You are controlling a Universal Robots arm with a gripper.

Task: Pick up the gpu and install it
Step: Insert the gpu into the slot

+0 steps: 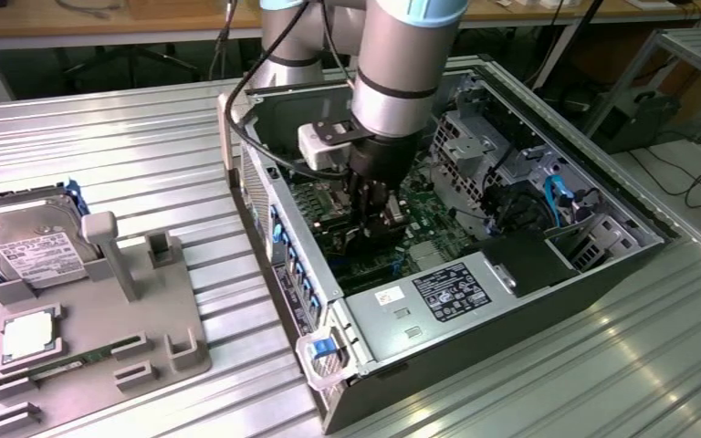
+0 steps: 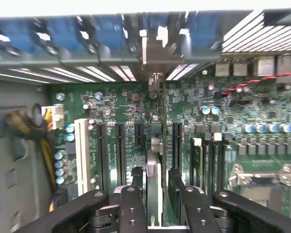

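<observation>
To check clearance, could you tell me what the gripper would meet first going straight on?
Most likely the motherboard slots, with the gpu already standing edge-on between the fingers; depth is hard to judge.

Table (image 1: 107,137): ribbed bare aluminium, satin sheen. PC case (image 1: 643,214): grey sheet metal, matt. Fixture tray (image 1: 143,351) lower left: matt grey plastic. Hard drive (image 1: 28,242): shiny metal lid, paper label. Motherboard (image 2: 121,104): glossy green laminate. Gripper (image 2: 155,191) fingers (image 2: 132,204): matt black metal.

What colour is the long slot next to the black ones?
White, seen best in the wrist view.
</observation>
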